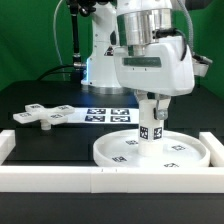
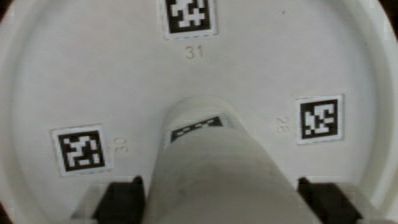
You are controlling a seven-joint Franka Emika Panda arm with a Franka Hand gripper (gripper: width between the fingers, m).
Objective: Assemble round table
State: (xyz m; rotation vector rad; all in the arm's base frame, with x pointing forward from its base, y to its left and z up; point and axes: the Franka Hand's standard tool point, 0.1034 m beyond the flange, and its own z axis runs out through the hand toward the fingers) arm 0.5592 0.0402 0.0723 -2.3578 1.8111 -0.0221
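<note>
The large round disc (image 1: 150, 152) lies flat with its rim up at the table's front, on the exterior view's right. The short cylindrical leg (image 1: 150, 132) stands upright at its middle, tags on its side. My gripper (image 1: 150, 106) comes straight down from above and is shut on the leg's upper part. In the wrist view both dark fingers (image 2: 121, 201) flank the leg (image 2: 214, 150), pressed on its sides, and the disc (image 2: 107, 80) with its tags spreads beneath. The flat cross-shaped base (image 1: 42, 115) lies apart on the black table, toward the exterior view's left.
A long white border rail (image 1: 100, 180) runs along the front edge, with shorter rails at both ends. The marker board (image 1: 105, 113) lies behind the disc. The arm's base stands at the back.
</note>
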